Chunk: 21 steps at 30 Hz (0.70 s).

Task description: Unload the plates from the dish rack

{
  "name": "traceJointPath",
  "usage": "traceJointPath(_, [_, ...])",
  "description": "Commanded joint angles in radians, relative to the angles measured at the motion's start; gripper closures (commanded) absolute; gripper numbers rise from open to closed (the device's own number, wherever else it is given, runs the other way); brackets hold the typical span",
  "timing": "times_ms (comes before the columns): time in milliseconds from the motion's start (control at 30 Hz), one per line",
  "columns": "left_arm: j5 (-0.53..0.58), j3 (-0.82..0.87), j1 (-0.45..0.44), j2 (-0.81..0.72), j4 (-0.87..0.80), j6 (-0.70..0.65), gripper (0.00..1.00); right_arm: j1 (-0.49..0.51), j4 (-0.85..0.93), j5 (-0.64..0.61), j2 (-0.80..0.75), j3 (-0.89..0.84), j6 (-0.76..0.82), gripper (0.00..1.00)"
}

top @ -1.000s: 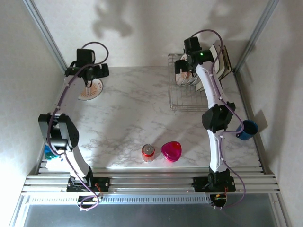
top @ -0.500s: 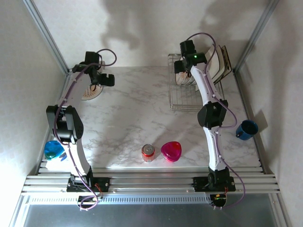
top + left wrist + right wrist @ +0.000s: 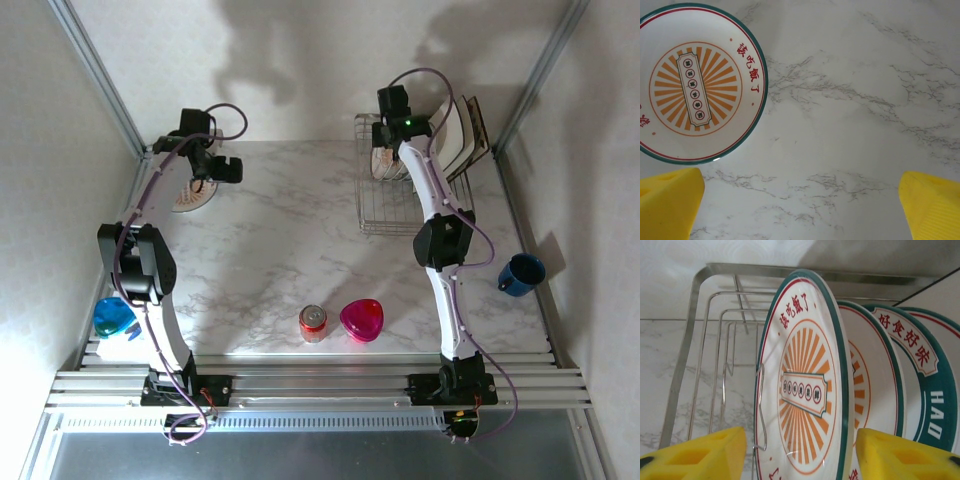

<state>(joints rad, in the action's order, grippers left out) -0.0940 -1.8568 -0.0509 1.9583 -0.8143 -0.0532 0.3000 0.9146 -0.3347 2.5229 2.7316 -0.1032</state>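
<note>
The wire dish rack (image 3: 398, 205) stands at the back right, and its frame (image 3: 715, 325) shows in the right wrist view. Round plates stand on edge in it (image 3: 392, 162), with square cream plates (image 3: 466, 128) behind them. My right gripper (image 3: 388, 128) is closing and straddles the front round plate (image 3: 805, 390), one yellow finger (image 3: 695, 455) on each side. Several more round plates (image 3: 875, 385) stand behind it. One round plate (image 3: 695, 85) lies flat at the back left (image 3: 192, 192). My left gripper (image 3: 800, 210) hangs open over bare marble beside it (image 3: 208, 160).
A red can (image 3: 313, 322) and a pink heart-shaped dish (image 3: 361, 320) sit near the front middle. A blue mug (image 3: 522, 274) stands at the right edge and a blue object (image 3: 113, 316) at the front left. Walls close in behind the rack.
My right gripper has come down a little at the front round plate, and its jaws have narrowed around it. The left arm came down beside the flat plate, then held still.
</note>
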Motion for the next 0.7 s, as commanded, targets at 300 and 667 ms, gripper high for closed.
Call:
traceJointPath(300, [0.007,-0.005,-0.009,-0.047,-0.033,-0.017,0.01,0.004,-0.065,-0.056,0.051,0.034,-0.029,0.59])
traceJointPath(667, [0.011,0.001,-0.009,-0.055,-0.033,-0.014,0.01,0.004,-0.067,-0.06,0.042,0.034,-0.041,0.8])
